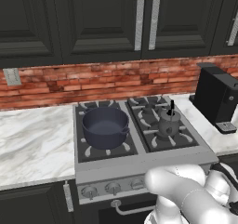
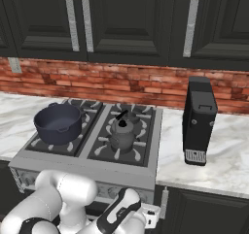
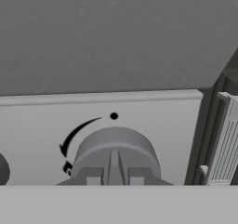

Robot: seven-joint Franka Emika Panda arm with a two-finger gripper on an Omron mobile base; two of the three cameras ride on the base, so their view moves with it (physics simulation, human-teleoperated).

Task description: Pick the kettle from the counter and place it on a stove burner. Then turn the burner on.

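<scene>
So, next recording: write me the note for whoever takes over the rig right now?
Gripper: jaws shut on the stove knob, low at the stove's front panel.
Kettle: upright on the front right stove burner, off the counter.
Blue pot: on the front left burner.
Done: kettle placed, knob gripped.
Left: turn the knob; no flame visible yet.

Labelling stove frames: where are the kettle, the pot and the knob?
kettle (image 1: 168,125), left base view, its body.
pot (image 1: 105,127), left base view, its side wall.
knob (image 3: 115,149), hand view, its front face.
</scene>
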